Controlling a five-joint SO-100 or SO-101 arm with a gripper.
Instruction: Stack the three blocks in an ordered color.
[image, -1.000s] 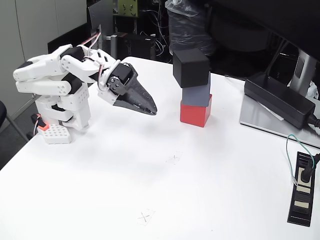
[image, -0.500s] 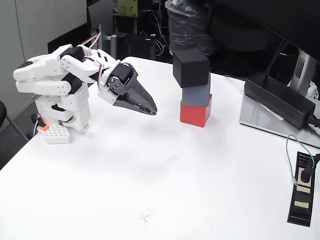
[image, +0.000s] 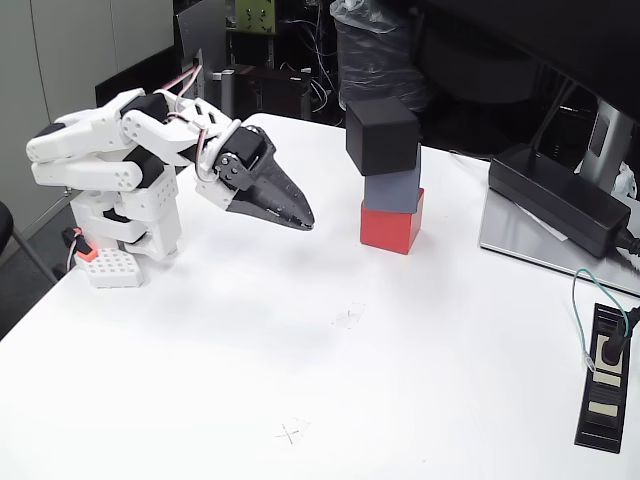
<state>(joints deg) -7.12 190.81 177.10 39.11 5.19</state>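
Observation:
In the fixed view the three blocks stand as one tower on the white table (image: 330, 390). The red block (image: 392, 223) is at the bottom, the slate grey block (image: 392, 185) rests on it, and the black block (image: 381, 135) sits on top, shifted a little to the left. The white arm is folded back at the left. Its black gripper (image: 303, 220) is shut, empty, points down to the right, and hangs just above the table well left of the tower.
A long black power brick (image: 556, 198) lies on a monitor stand base (image: 520, 245) at the right. A black power strip (image: 604, 375) with a green cable lies near the right edge. The arm's base (image: 120, 235) stands at the left edge.

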